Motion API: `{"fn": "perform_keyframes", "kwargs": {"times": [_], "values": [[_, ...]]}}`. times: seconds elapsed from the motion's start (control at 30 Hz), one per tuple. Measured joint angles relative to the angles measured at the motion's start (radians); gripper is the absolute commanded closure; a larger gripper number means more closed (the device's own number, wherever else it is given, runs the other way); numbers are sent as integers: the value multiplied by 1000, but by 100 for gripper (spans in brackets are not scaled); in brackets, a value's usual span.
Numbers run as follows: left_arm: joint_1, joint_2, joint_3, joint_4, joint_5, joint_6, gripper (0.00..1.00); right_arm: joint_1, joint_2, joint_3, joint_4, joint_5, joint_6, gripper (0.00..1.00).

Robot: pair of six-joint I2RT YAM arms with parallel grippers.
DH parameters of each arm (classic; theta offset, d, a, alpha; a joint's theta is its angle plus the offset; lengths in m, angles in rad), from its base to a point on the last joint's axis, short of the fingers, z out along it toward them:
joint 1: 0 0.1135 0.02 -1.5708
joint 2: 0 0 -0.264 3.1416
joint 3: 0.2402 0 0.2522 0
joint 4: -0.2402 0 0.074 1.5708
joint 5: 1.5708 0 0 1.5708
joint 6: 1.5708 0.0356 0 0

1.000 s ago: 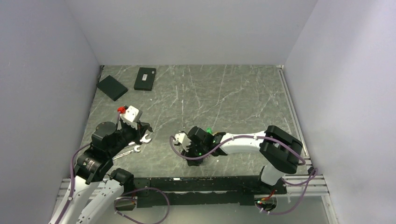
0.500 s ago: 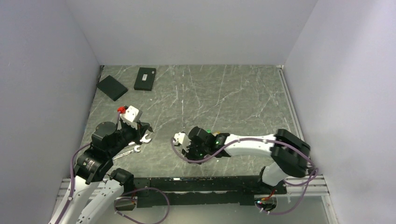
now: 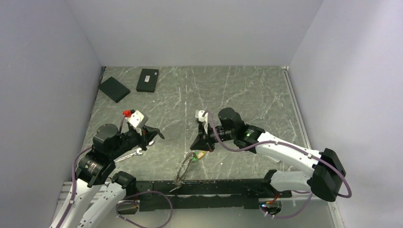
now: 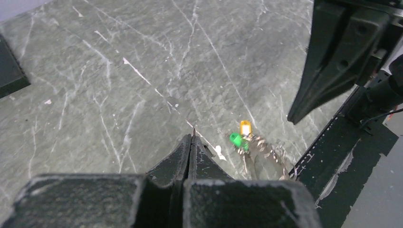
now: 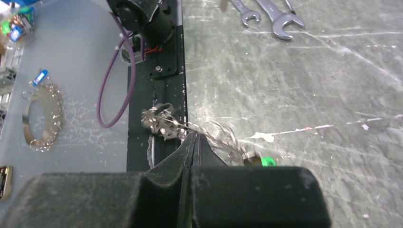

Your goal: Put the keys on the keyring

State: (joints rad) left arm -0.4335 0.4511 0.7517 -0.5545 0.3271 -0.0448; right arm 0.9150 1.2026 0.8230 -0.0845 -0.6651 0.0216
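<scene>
The bench [image 3: 247, 90], a grey-green stone-patterned slab veined with white, is bounded on its near side by a flat black rail [image 3: 214, 187]. The right tool [image 3: 194, 146] is seen with its matte black, wedge-shaped fingers [image 5: 166, 173] pressed together on nothing, and its tips are hung well above the bench. The left tool [image 3: 159, 136] is likewise closed. Its tapered fingers [image 4: 171, 161] are met in a thin seam with nothing between them. Two flat black rectangular boxes [image 3: 114, 89] are laid well beyond the left tool, at the far left corner. Two long silver open-ended wrenches [image 3: 135, 152] are placed just beside the left tool, on its near side. The keyring [image 3: 183, 171], a thin metal loop pulled into a slack oval, is found just on the near side of the right tool's tips and apart from them, with its near end draped onto the rail. The keys [image 5: 161, 123], small thin glinting metal blades, are bunched along it. A small green tag [image 4: 235, 138] and a brass-coloured piece [image 4: 245, 128] are set at the end nearest the right tool.
</scene>
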Motion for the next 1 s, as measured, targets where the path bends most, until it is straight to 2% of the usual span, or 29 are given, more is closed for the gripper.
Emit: {"fn": "perform_keyframes", "kwargs": {"times": [0.13, 0.3, 0.37, 0.47, 0.53, 0.7, 0.83, 1.0], "values": [[0, 8, 0, 13, 42, 0, 100, -52, -16, -47, 68, -13, 54, 100], [0, 12, 0, 15, 54, 0, 100, -61, 48, -56, 85, 26, 87, 100], [0, 16, 0, 15, 54, 0, 100, -59, 77, -56, 80, 40, 88, 92], [0, 23, 0, 14, 51, 0, 100, -46, 98, -56, 60, 81, 93, 68], [0, 24, 0, 13, 40, 0, 100, -29, 100, -60, 59, 106, 98, 58], [0, 21, 0, 6, -22, 0, 100, 37, 137, -62, 62, 166, 106, 48], [0, -5, 0, -10, -108, 0, 100, 110, 240, -55, 59, 236, 107, 40], [0, -45, 0, -17, -213, 0, 100, 152, 349, -35, 56, 311, 146, 38]]}}
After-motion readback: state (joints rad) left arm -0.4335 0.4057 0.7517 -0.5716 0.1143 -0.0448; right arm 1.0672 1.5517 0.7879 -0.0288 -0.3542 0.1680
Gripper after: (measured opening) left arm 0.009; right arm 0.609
